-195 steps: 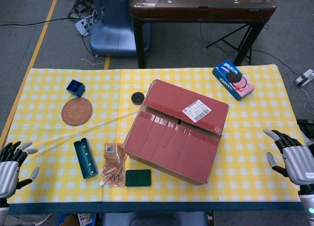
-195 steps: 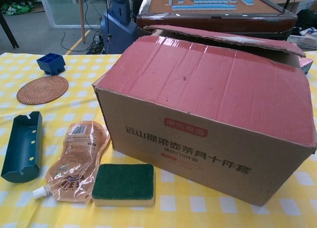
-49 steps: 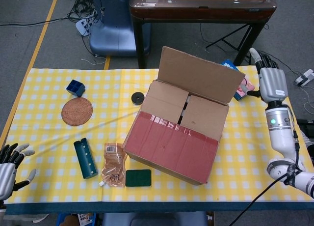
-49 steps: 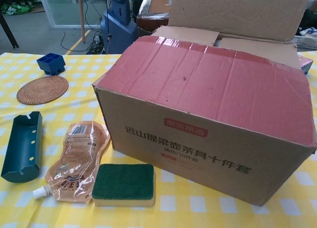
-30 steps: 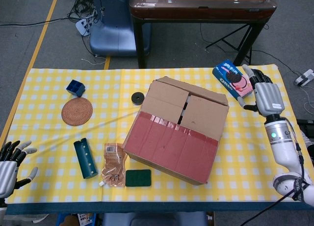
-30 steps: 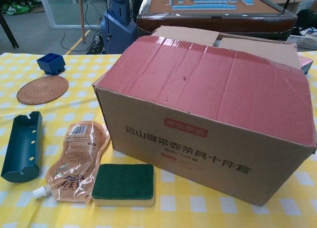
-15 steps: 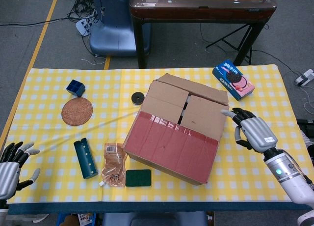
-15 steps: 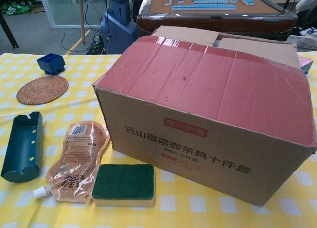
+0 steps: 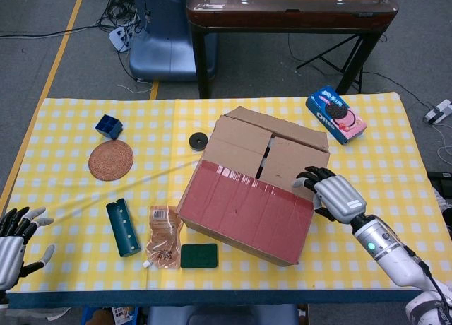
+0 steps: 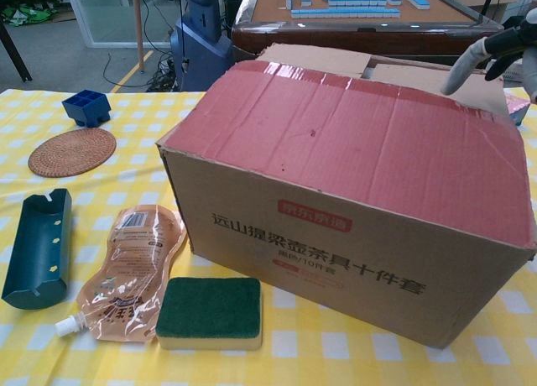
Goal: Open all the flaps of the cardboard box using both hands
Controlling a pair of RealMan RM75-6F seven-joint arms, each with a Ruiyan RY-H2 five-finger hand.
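Yellow-checked counter carried the brown cardboard box w/ red flaps mid-surface. Right robot hand hovered at its right top corner, fingers apart, empty; left robot hand idle, spread. Risk: fingers shoving the box sideways vs. catching the red front flap.

The left hand is cut off at the left edge, and the box hides its own inside.
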